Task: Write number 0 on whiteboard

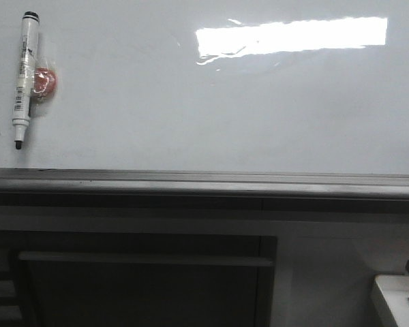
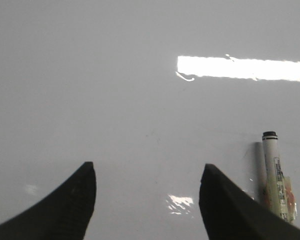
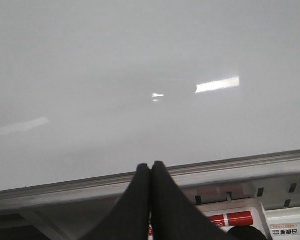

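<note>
- Far left of the whiteboard (image 1: 211,116): a black-capped marker (image 1: 24,75) hangs on the board with its tip down, over a small reddish holder (image 1: 45,82) that I take to be a magnet. Nothing is gripping it.
- My left gripper (image 2: 147,200) faces the board with its fingers spread wide and nothing between them. In its wrist view the marker (image 2: 276,175) stands just off to one side of the jaws, not between them.
- Centre of the board: blank, glossy white, only the bright strip of reflected light (image 1: 291,35) across the upper part. I can find no number 0 in any view, so by my reading the writing has not begun.
- Along the near edge runs the grey metal tray (image 1: 204,182), bare where the front camera shows it.
- My right gripper (image 3: 150,172) has its fingers pressed together and holds nothing. It sits low by the tray edge, with spare red (image 3: 232,219) and blue-labelled (image 3: 290,230) markers lying beneath it.
- Tally as I judge it: nothing done. Still to come are taking up the marker, uncapping it if it is capped, and drawing the oval.
</note>
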